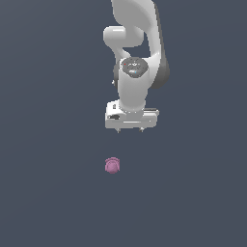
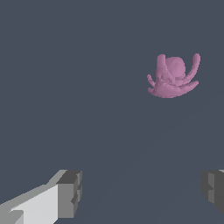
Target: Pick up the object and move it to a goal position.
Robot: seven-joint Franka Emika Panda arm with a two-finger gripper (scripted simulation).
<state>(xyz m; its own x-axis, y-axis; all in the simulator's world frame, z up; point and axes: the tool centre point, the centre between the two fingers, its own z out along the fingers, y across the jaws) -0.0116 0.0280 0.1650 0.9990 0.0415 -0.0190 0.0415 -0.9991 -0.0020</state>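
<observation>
1. The step in hand, as I judge it, is the approach — nothing is grasped yet. The gripper (image 1: 129, 130) hangs from the arm (image 1: 137, 53) with its fingers pointing down, and the object (image 1: 112, 165) sits apart from it on the floor (image 1: 48, 193).

2. The claw is released: in the wrist view the two fingertips (image 2: 70, 192) stand wide apart with only bare floor between them.

3. The object is a small pink-purple lump. In the exterior view it lies below the gripper in the picture and a little toward that view's left, well clear of the fingers. In the wrist view the object (image 2: 172, 76) shows thin curled limbs around a rounded body — it is not a plain ball.

4. The object is not between the fingers in the wrist view; it lies off to one side of the gap, nearer one finger's line than the other.

5. The next move, I judge, calls for shifting the gripper sideways until the object is centred in the gap, then lowering with the fingers kept apart until they flank the body, then closing.

6. The body looks a better place to grip than the thin limbs, which may slip.

7. No goal marker shows in either view, so the carry's direction cannot be told.
</observation>
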